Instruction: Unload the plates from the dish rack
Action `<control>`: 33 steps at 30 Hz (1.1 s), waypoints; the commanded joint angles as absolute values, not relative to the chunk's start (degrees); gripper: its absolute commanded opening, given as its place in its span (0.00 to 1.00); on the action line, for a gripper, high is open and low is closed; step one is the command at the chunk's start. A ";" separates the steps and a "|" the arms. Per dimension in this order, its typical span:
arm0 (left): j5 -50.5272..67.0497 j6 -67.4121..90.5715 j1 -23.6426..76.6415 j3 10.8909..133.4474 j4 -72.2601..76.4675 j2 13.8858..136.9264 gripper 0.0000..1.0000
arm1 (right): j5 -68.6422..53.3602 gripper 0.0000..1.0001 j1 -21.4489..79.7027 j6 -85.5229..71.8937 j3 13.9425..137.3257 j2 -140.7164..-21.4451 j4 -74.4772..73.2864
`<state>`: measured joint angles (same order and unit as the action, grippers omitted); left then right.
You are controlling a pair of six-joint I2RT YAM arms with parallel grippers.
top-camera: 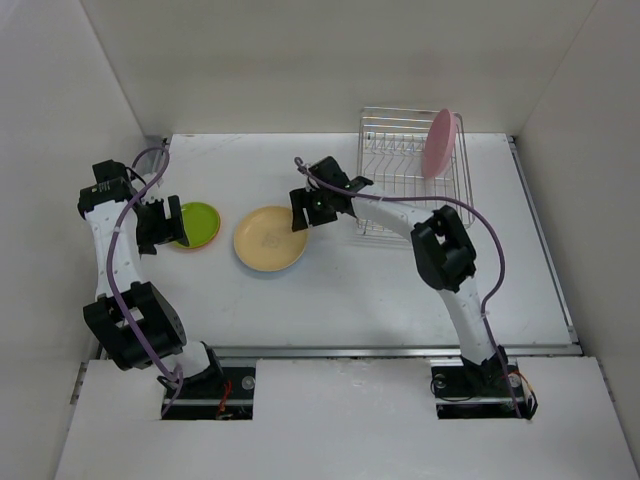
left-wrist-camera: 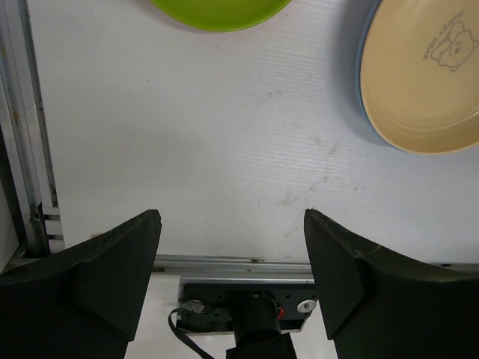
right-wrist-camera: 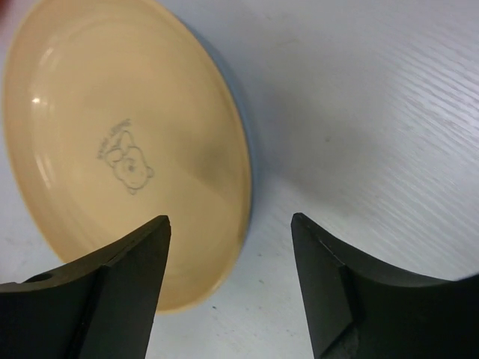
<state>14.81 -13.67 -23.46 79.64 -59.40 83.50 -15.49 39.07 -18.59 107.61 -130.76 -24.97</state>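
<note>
The right jaws are standing wide apart and gripping nothing, hanging low over the bench (top-camera: 400, 290) at the right edge of the pale yellow plate (right-wrist-camera: 127, 149). In the right wrist view that plate is lying flat and face up, a small cartoon print in its well. A thin rim of the blue plate (right-wrist-camera: 251, 161) is showing from under its edge, so the yellow one is most likely sitting stacked on the blue. Stacking is keeping the unloaded pieces in one compact spot. The left jaws are likewise standing apart and empty, hanging over bare bench beside the lime green plate (left-wrist-camera: 221, 9), which is lying flat to the left of the yellow one with a clear gap between them. From above, the edge of the orange plate (top-camera: 183, 245) is peeking out beneath the green, suggesting the two smaller plates are sharing a second stack. Farther out, the dish rack (top-camera: 395, 150) is sitting at the back right of the bench. The pink plate (top-camera: 440, 143) is standing on edge in it, propped among the wire dividers near its right side. That is looking like the only plate left to unload, and the right arm, being the nearer one, is appearing better placed to reach it.
</note>
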 commanded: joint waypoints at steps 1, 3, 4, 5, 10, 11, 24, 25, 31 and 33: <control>16.08 -14.41 -23.47 80.86 -60.82 83.23 0.74 | -5.73 0.72 40.43 -15.21 111.01 -127.36 -31.97; 16.08 -14.41 -23.47 80.86 -60.82 82.71 0.74 | -2.74 0.72 41.13 -14.68 111.01 -127.35 -33.22; 16.08 -14.41 -23.47 80.86 -60.82 82.71 0.74 | -2.03 0.72 41.13 -14.68 111.01 -126.57 -33.83; 16.08 -14.41 -23.47 80.86 -60.82 82.71 0.74 | -1.33 0.72 41.13 -14.68 111.01 -125.78 -33.84; 16.08 -14.41 -23.47 80.86 -61.35 82.71 0.74 | 7.45 0.76 41.13 -14.68 111.01 -117.95 -34.89; 16.08 -14.41 -23.47 80.86 -61.35 82.18 0.74 | 9.91 0.78 41.13 -14.68 111.01 -114.03 -34.37; 13.27 -14.94 -23.47 80.33 -60.82 81.12 0.74 | 37.26 0.84 16.53 -17.67 118.64 -109.77 -39.20; 13.27 -14.94 -23.47 80.33 -60.82 81.12 0.74 | 37.27 0.84 15.57 -17.67 119.17 -111.78 -38.68; 13.27 -14.94 -23.47 80.95 -60.82 82.35 0.74 | 39.46 0.84 11.43 -20.56 121.81 -118.56 -34.81; 13.27 -14.94 -23.47 80.95 -60.82 82.35 0.74 | 39.46 0.82 10.90 -20.57 122.43 -121.02 -34.01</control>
<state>13.43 -14.28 -23.46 79.64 -59.83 83.48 37.15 11.27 -19.11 119.33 -120.11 -35.62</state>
